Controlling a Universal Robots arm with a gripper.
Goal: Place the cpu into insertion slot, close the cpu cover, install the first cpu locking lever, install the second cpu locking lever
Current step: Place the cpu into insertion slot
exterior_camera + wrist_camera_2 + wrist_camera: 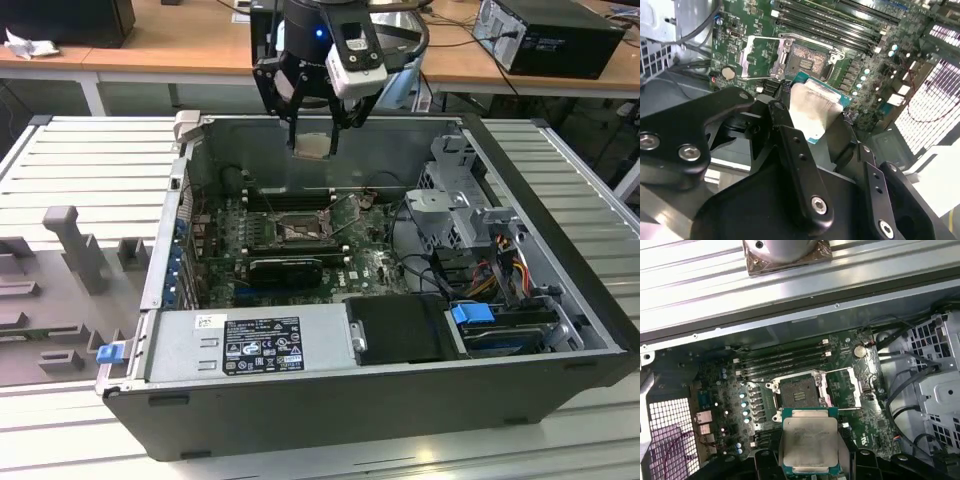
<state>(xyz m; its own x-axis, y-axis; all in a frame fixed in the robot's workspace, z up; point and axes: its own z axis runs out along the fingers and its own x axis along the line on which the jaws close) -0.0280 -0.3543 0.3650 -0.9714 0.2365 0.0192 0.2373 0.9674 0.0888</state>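
Note:
My gripper [313, 128] is shut on the cpu [313, 146], a flat square chip with a pale silvery top. It hangs in the air above the board in the open computer case. In both wrist views the cpu [812, 110] [810, 440] sits between the black fingers [785, 125]. The insertion slot [300, 230] [799, 391] [810, 56] is a dark square socket on the green board, with nothing in it. The cpu cover [844, 387] [760, 57] is swung open beside the slot. The cpu is well above the slot and apart from it.
Long black memory slots [290, 198] run behind the socket and a black heatsink block [285, 268] lies in front. A grey power supply [250, 345] fills the case front, a metal drive cage [460, 200] with cables the exterior view's right. A grey fixture tray [60, 270] lies outside.

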